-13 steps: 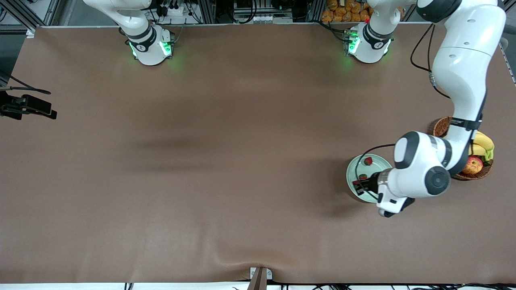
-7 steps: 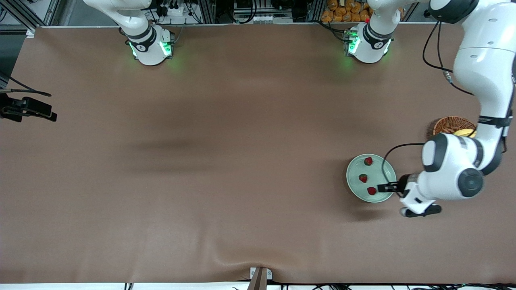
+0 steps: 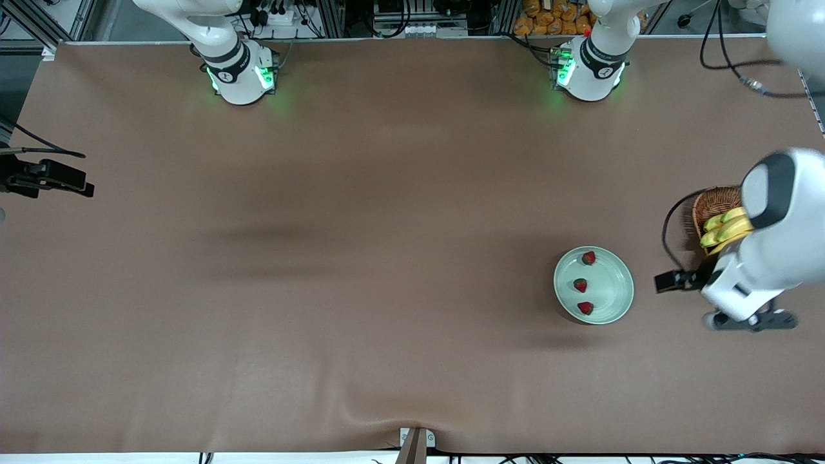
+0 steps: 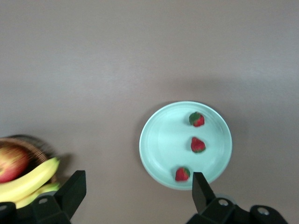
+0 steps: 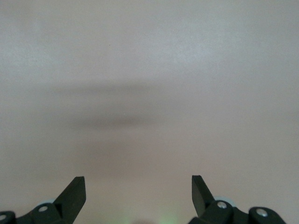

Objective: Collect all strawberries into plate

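The pale mint-green plate (image 3: 611,283) lies on the brown table near the left arm's end. Three strawberries lie in it in a row (image 3: 588,258) (image 3: 581,285) (image 3: 585,308). My left gripper (image 3: 669,281) is open and empty, up over bare table between the plate and the basket. The left wrist view shows the plate (image 4: 163,140), its three strawberries (image 4: 197,119) (image 4: 197,145) (image 4: 182,174), and the left gripper (image 4: 138,186) spread wide. My right gripper (image 5: 138,186) is open and empty over bare table; it shows at the far left edge of the front view.
A brown wicker basket (image 3: 712,205) with bananas (image 3: 727,227) stands beside the plate toward the left arm's end, partly hidden by the left arm. In the left wrist view the bananas (image 4: 28,179) and a red-yellow apple (image 4: 11,161) show.
My left gripper has drawn back from over the plate toward the left arm's end and risen. A third strawberry now lies in the plate where the gripper was.
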